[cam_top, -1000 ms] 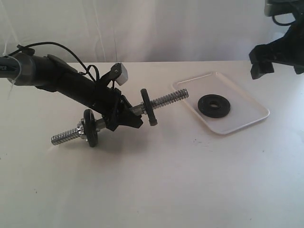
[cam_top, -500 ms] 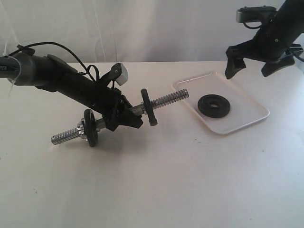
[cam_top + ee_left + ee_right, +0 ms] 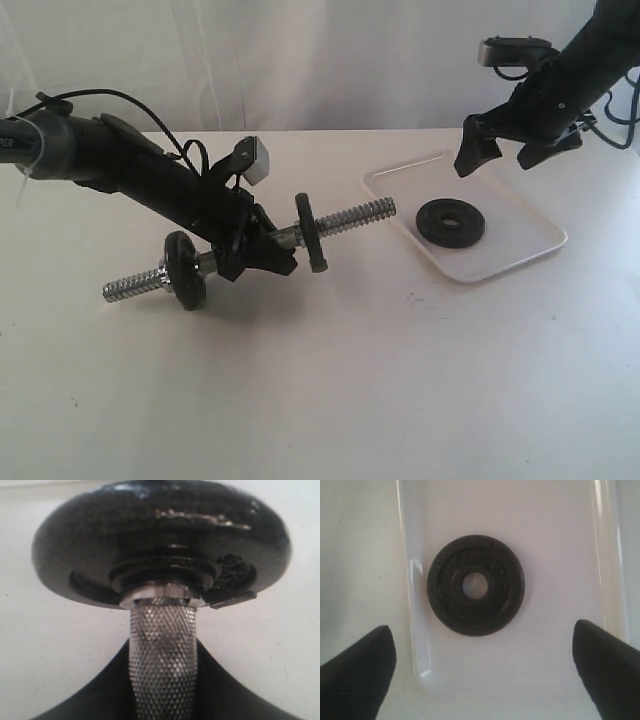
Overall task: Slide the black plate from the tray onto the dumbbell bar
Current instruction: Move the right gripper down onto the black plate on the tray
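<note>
Far to the left of the exterior view, the left arm (image 3: 120, 160) slants down over the white table (image 3: 350, 400), and the left gripper (image 3: 252, 248) is clamped tight around the middle of the dumbbell bar (image 3: 352, 214). That bar lies slanted across the view, with its threaded left end low near the table and its threaded right end higher, the tip showing right at the tray's left rim. Two black discs sit on it on edge: a first disc (image 3: 185, 272) left of the gripper and a second disc (image 3: 310, 232) right of it. From the left wrist camera the knurled bar (image 3: 162, 650) runs up between dark jaw shapes into one of those discs (image 3: 160, 535), seated against a chrome collar (image 3: 162, 596); which of the two it is I cannot tell. Further right the tray (image 3: 530, 250) rests flat on the table, and the black plate (image 3: 451, 221) lies flat inside it, toward its left part. Above the tray's far edge hangs the right gripper (image 3: 498, 158), spread wide and holding nothing. Its wrist camera looks straight down on the plate (image 3: 475, 585) in the tray (image 3: 560, 540), with the dark fingertips (image 3: 362, 670) well apart on either side and clear of it
</note>
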Controlling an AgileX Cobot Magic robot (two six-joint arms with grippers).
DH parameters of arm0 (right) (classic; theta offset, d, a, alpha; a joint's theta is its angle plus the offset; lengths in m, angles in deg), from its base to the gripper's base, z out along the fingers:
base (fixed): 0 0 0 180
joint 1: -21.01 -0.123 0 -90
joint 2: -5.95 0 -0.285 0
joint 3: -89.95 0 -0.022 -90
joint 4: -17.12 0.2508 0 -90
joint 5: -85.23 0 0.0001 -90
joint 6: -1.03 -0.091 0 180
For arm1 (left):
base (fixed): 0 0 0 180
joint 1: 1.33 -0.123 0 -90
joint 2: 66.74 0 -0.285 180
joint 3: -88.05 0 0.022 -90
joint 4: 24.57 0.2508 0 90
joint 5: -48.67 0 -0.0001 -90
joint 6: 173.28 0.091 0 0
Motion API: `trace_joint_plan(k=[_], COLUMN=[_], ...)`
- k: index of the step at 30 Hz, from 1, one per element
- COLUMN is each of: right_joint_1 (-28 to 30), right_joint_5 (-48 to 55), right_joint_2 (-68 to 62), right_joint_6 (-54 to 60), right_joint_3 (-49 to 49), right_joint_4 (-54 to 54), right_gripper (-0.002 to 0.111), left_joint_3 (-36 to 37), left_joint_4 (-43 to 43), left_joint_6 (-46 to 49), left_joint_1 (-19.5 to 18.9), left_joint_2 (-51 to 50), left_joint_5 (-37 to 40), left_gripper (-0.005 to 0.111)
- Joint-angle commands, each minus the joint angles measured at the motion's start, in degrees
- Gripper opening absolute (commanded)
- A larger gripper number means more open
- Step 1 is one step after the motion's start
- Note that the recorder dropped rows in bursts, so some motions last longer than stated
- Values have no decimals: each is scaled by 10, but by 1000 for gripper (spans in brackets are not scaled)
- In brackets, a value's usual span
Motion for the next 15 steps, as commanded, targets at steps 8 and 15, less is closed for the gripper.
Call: trace_joint_plan(k=[8,15], right_joint_1=[-39,-66], right_joint_5=[-83,-100], right_joint_2=[-50,-62], right_joint_6=[73,16], right_joint_3=[3,3], right_joint_4=[11,-69], right_gripper=[89,99], left_joint_3=[-10,-10], left_joint_4=[-119,-122], left_joint_6=[3,10], left_joint_1=[1,1], left_joint_2=[25,28], left_joint_5=[53,57], left_gripper=[0,0])
